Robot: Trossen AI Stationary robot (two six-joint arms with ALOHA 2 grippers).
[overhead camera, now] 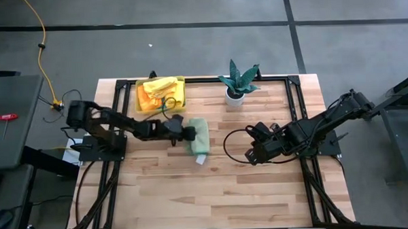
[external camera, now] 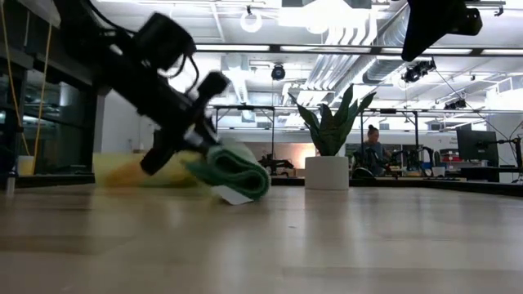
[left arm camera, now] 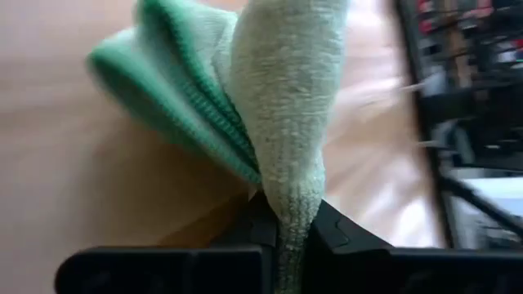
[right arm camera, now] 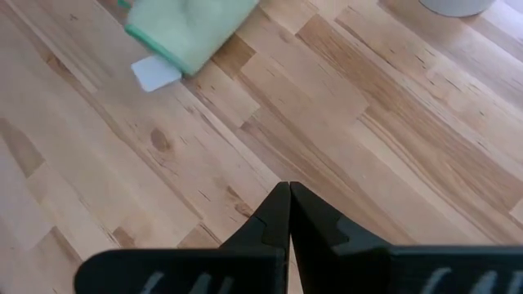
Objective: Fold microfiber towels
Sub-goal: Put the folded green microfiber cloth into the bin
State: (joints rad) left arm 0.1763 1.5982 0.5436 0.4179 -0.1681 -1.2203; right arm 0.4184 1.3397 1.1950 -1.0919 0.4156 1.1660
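My left jaws (overhead camera: 189,134) are clamped on an edge of the light green towel (overhead camera: 199,136), which lies bunched on the counter (overhead camera: 213,189) at about eleven o'clock from centre. My right jaws (overhead camera: 248,156), pressed closed and empty, rest at three o'clock.

Left gripper (overhead camera: 189,134) near the table's middle, fingers pinched together on the light green towel (overhead camera: 199,136); right gripper (overhead camera: 250,156) (fingers closed, empty) toward the right edge, arm folded low.
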